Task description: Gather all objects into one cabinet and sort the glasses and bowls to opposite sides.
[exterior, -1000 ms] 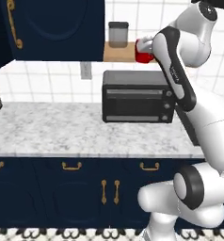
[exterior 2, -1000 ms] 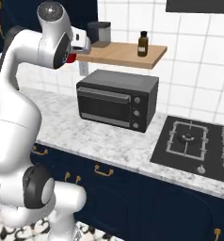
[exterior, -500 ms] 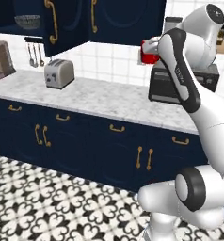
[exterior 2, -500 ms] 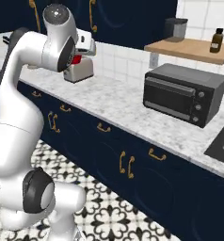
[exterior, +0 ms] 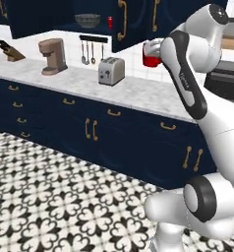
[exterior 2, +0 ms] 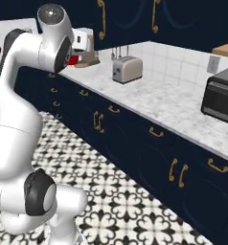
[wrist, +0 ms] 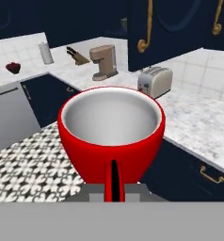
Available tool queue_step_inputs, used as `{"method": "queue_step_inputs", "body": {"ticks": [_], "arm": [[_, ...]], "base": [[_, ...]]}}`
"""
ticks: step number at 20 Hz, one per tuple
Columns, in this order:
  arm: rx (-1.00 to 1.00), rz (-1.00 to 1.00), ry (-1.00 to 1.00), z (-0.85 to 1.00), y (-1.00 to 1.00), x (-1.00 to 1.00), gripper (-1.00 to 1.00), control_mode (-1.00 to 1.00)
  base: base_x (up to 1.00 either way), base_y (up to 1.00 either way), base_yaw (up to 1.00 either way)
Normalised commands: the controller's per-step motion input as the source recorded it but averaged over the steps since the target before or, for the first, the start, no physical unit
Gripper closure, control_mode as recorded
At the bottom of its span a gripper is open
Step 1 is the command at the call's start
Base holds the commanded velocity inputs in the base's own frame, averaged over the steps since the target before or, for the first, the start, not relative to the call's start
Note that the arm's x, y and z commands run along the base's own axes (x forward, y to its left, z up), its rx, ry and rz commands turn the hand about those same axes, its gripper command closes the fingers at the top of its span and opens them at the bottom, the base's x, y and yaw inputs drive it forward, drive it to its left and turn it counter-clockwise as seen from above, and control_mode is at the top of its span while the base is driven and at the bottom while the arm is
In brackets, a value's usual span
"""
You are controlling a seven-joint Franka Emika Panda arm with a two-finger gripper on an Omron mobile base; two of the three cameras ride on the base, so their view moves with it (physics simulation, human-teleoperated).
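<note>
Claw [wrist: 113, 181] pinched tight on a red cup [wrist: 111, 129], held in the air over the floor in front of the counter.

We see a long marbled countertop [exterior: 138, 91] running over dark navy drawers. Towards its far left end stands a knife block [exterior: 7, 50], then a brown coffee maker [exterior: 53, 55]. A silver toaster [exterior: 111, 71] sits mid-run, near the back edge. At the right end a black oven [exterior 2: 221, 98] rests on it.
</note>
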Motion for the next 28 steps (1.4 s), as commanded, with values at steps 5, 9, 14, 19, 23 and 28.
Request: {"method": "queue_step_inputs", "body": {"ticks": [5, 9, 14, 19, 23, 28], "arm": [[0.0, 0.0, 0.0, 0.0, 0.0, 0.0, 1.0, 1.0], [0.0, 0.0, 0.0, 0.0, 0.0, 0.0, 1.0, 1.0], [0.0, 0.0, 0.0, 0.0, 0.0, 0.0, 1.0, 1.0], [0.0, 0.0, 0.0, 0.0, 0.0, 0.0, 1.0, 1.0], [0.0, 0.0, 0.0, 0.0, 0.0, 0.0, 1.0, 1.0], [0.0, 0.0, 0.0, 0.0, 0.0, 0.0, 1.0, 1.0]], "base": [[0.02, 1.0, 0.16], [0.45, 1.0, -0.04], [0.42, 0.91, -0.37], [0.3, 0.71, -0.64], [0.36, 0.81, -0.58], [0.51, 0.93, -0.51]]}}
